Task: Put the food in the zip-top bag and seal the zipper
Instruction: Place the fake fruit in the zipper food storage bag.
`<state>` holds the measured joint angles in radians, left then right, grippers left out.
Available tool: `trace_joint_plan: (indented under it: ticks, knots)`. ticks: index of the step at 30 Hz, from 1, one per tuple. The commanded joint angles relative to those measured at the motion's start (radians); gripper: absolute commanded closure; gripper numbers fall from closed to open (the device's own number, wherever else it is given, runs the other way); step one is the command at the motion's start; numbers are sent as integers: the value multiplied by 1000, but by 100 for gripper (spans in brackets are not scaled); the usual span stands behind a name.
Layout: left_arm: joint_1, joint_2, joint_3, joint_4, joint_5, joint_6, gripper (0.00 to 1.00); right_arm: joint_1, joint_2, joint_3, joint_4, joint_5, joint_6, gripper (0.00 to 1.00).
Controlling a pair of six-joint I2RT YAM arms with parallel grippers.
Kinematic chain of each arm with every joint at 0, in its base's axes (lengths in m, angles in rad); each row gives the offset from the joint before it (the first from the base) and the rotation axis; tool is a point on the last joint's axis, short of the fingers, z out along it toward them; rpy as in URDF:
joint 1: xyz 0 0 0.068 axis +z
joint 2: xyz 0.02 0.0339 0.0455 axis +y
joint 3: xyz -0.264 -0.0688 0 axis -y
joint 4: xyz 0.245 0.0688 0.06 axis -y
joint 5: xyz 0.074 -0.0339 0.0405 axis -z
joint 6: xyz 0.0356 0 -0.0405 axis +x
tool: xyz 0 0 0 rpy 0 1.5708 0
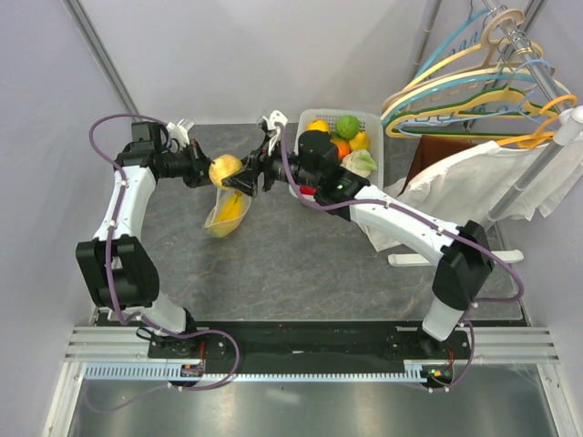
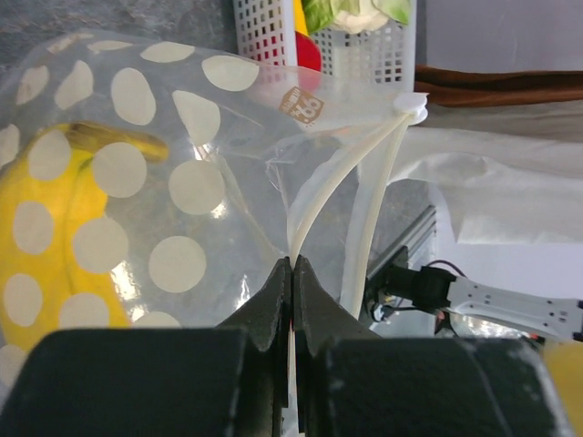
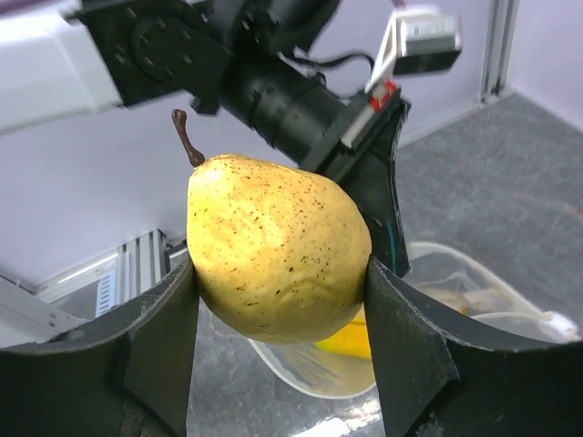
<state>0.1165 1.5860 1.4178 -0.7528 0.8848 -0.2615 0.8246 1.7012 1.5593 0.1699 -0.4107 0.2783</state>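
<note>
My left gripper (image 1: 202, 169) (image 2: 293, 266) is shut on the zipper (image 2: 321, 196) rim of the clear dotted zip-top bag (image 1: 226, 211) (image 2: 137, 173), holding its mouth open above the table. A yellow banana (image 2: 36, 255) (image 1: 232, 208) lies inside the bag. The white slider tab (image 2: 410, 103) sits at the far end of the zipper. My right gripper (image 1: 239, 175) (image 3: 278, 273) is shut on a yellow speckled pear (image 3: 273, 246) (image 1: 225, 167), held just above the bag's open mouth (image 3: 455, 282).
A white slotted basket (image 1: 381, 150) at the back holds a yellow fruit (image 1: 318, 127), a green one (image 1: 347, 125), an orange one (image 1: 341, 147) and a pale leafy piece (image 1: 359, 163). A white garment (image 1: 474, 182) and a rack of hangers (image 1: 474, 82) stand at the right.
</note>
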Motion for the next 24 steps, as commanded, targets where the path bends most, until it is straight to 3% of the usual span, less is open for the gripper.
trace_joint_plan:
  ticks: [1,9,18,21,24]
  knots:
    - [9,15,24,18,100,-62,98,19,55,-34,83,39,35,56]
    - [25,19,30,18,131,-79,98,28,84,-90,-29,199,-31,56]
    - [28,22,32,18,135,-87,98,57,136,15,-314,434,-33,54]
    - [28,20,36,20,138,-90,98,77,138,31,-351,472,-60,48]
    - [28,26,38,20,146,-93,98,88,146,56,-374,469,-62,14]
